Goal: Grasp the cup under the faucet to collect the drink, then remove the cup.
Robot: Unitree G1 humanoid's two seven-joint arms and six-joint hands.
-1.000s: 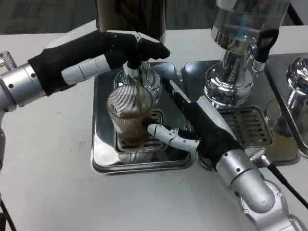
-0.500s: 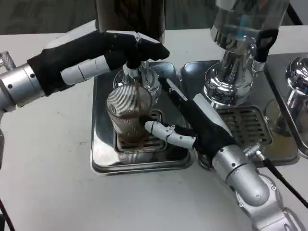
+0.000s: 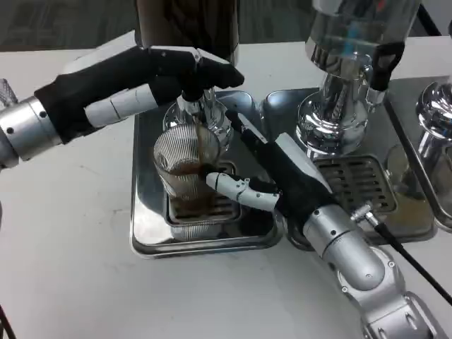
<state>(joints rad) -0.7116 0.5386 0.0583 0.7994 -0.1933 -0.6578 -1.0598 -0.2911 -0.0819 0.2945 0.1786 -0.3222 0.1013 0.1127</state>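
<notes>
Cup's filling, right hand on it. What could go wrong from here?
1. The dark stream is running into the ribbed cup; pulling away before the left hand releases the faucet lever would likely spill onto the drip tray.
2. The right hand touches the cup mainly with fingertips; the grip may slip on lifting.

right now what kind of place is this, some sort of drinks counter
Probably a drink-dispensing station on a white table. A ribbed clear cup sits on a metal drip tray under a faucet pouring brown liquid. Beside it stands a second chrome dispenser with its own grated tray.
</notes>
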